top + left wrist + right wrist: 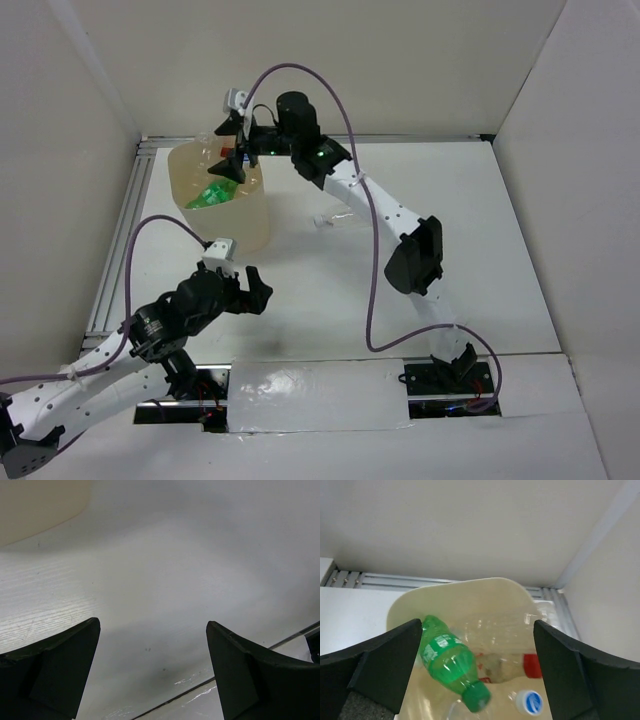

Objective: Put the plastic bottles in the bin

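Your R gripper (477, 625) gapes empty over translucent beige rounded-square bin (470, 592), its wrist cam showing glossy green bottle (451, 662) inside; L gripper (152, 625) near bin, likewise wide open, empty.

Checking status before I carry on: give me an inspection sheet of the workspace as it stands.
Surface: white table, no spills seen.
Job's things: bin upright at far left. Inside lie a green bottle, a clear bottle with red cap and a bottle with a white-and-blue cap. A clear bottle lies on the table, right of the bin.
Clutter: none seen.
Grippers: left gripper jaws open, empty, over the table. Right gripper jaws open, empty, above the bin.
Cables: purple cables loop from both arms, no snag seen.
Surroundings: white walls, metal rail along the left edge.
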Tool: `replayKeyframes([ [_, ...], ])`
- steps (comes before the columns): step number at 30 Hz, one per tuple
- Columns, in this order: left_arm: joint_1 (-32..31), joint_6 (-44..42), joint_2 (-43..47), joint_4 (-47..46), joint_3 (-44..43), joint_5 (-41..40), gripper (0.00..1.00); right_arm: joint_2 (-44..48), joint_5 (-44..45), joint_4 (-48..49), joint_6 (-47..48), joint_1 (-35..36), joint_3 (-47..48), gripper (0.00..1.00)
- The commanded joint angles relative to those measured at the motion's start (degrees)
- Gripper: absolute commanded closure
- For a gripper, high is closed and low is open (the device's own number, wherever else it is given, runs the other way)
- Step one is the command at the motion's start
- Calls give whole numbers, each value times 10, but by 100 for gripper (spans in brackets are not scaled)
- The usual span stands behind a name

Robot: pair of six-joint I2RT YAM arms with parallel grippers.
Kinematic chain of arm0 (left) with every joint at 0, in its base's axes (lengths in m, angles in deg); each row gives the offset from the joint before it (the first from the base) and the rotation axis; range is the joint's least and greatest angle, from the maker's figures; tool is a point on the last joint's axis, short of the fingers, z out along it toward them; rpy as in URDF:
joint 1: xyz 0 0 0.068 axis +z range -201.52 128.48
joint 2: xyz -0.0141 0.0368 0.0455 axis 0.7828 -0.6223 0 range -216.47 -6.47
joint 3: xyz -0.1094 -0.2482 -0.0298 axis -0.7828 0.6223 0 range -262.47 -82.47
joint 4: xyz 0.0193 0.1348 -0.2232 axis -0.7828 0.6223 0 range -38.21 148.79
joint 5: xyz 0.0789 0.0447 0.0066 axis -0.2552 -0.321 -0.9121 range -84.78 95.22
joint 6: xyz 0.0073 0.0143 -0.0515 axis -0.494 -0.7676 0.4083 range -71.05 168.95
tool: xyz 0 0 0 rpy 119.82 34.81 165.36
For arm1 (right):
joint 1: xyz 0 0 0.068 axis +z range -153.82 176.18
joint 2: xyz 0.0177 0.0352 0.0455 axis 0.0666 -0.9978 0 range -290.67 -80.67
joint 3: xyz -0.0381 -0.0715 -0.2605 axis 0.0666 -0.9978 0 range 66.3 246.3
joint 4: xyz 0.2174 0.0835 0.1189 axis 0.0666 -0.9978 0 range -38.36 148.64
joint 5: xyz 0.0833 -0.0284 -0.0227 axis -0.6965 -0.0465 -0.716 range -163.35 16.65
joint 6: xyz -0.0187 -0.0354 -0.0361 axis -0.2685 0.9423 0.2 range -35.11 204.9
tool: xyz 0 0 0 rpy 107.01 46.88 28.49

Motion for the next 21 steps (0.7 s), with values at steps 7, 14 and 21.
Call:
replayKeyframes([
  [7,-3,-18,-31,-40,-8,12,0,179,-29,-233,324,-183,-134,58],
  [14,-8,-18,-50,-51,-8,17,0,189,81,-411,595,-258,-313,10],
  [21,-27,-23,-97,-62,-21,16,0,127,119,-395,640,-263,-348,0],
])
